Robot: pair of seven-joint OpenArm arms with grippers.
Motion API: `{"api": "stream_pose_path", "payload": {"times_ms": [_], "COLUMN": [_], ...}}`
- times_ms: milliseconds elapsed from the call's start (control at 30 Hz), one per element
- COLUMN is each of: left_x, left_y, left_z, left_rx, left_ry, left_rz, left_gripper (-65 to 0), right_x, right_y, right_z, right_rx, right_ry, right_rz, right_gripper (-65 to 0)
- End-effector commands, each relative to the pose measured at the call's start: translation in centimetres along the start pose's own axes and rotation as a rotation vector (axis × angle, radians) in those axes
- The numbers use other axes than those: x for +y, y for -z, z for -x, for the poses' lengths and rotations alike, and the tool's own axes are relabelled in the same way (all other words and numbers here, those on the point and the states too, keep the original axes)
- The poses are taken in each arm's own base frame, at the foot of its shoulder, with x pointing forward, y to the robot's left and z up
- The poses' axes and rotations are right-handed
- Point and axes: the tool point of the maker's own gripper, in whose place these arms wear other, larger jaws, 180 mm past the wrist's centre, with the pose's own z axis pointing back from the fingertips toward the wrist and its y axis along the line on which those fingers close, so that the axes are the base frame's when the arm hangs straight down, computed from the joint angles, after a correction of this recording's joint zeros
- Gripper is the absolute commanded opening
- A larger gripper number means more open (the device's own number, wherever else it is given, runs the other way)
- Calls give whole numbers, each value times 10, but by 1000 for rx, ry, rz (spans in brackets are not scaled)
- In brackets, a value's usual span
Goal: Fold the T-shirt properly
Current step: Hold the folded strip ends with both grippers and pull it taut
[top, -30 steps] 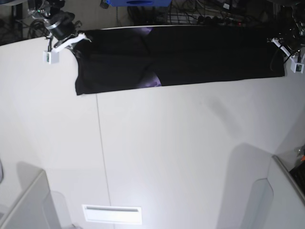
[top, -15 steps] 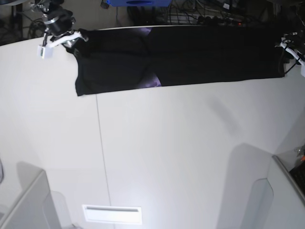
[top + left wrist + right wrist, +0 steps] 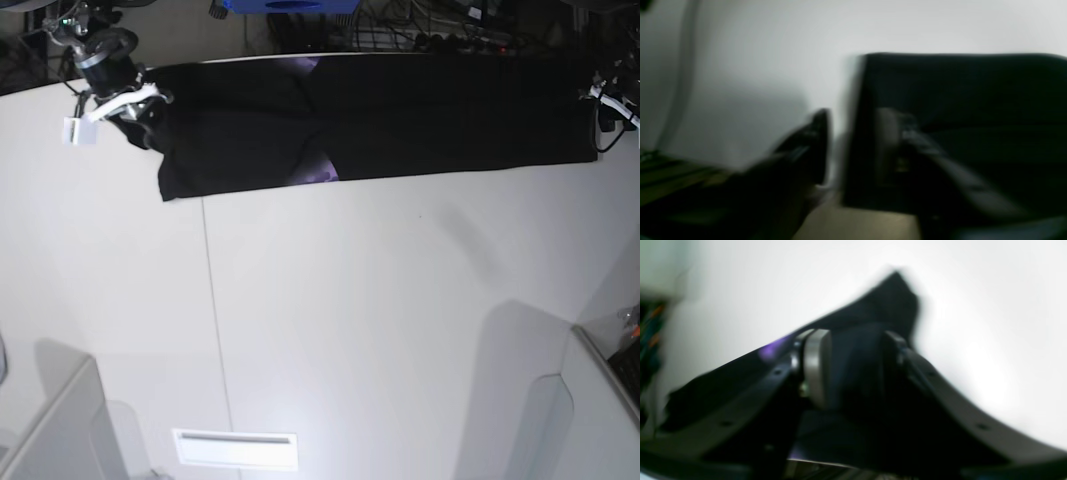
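The black T-shirt (image 3: 420,110) lies folded into a long strip along the table's far edge, and a bit of purple print (image 3: 320,172) shows at a fold. My right gripper (image 3: 140,100) is at the strip's left end. In the blurred right wrist view its jaws (image 3: 857,346) stand apart, with a bulge of T-shirt (image 3: 893,296) between them. My left gripper (image 3: 607,100) is at the strip's right end. In the blurred left wrist view it (image 3: 855,115) is open astride the T-shirt's (image 3: 957,93) edge, with one finger over the cloth and the other over bare table.
The white table (image 3: 380,320) has a seam (image 3: 215,330) running front to back and a white slot plate (image 3: 235,448) near the front. Grey housings stand at the front corners (image 3: 60,430) (image 3: 590,410). Cables and a blue box (image 3: 290,5) lie beyond the far edge.
My right gripper swung out to the left, and rose a little at the shirt's left end. Both pairs of jaws opened wide and have partly narrowed again. The left gripper has risen and shifted a little.
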Motion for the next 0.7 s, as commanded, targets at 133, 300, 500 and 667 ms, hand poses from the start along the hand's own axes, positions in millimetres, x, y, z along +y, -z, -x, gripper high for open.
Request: {"api": "stream_pose_path", "payload": {"times_ms": [133,300,500,667], "left_x": [-9,-19,-17,-25], "left_y": [1,21,47,71], "left_z": [-7,24,45,37], "left_rx": [-32,55,152,195], "left_ry": [-6,-55,-56,27], "left_rz": [35,90,90,57], "left_gripper": [-650,-650,-650,-650], "right_x": [32,11,-17,-44], "right_y": [16,30,40,59], "right_z": [14,34,51,60], "right_rx": [60,128,171,204], "right_ry": [-7,34,79,91], "right_rz": [-112,-75,-20,34], "right_gripper": [-650,-650,-650,-650]}}
